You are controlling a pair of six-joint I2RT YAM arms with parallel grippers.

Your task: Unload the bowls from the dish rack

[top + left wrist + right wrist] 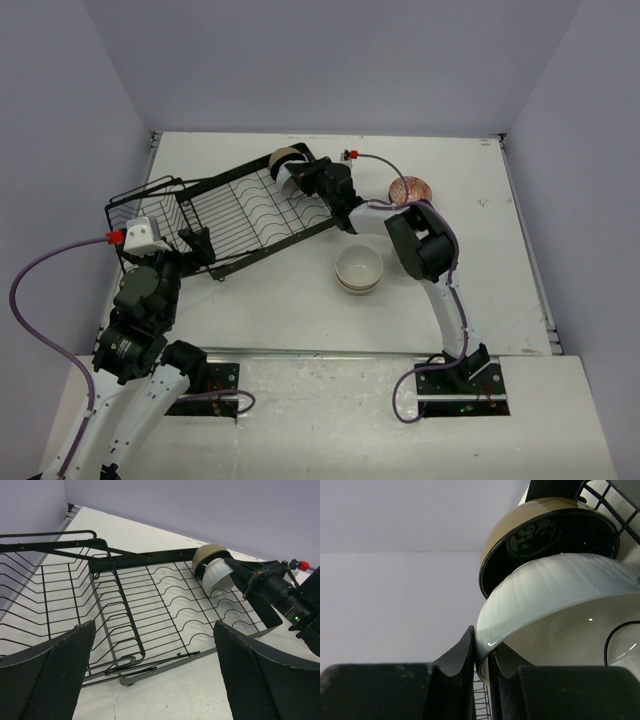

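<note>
The black wire dish rack (pixel 230 215) lies slanted on the table and also shows in the left wrist view (pixel 150 605). At its far end a white bowl (pixel 291 173) stands on edge in front of a beige bowl with a black inside (pixel 283 157). My right gripper (pixel 306 180) is shut on the white bowl's rim (pixel 550 590), one finger (pixel 462 652) outside and one inside; the beige bowl (pixel 540 525) sits just behind. My left gripper (pixel 197 246) is open and empty at the rack's near edge (pixel 155 680). White bowls (pixel 359 268) are stacked on the table.
A patterned bowl with a red-brown speckled inside (pixel 410 189) sits on the table right of the rack, behind my right arm. The rack's deeper basket section (pixel 150 215) is at the left end. Grey walls enclose the table.
</note>
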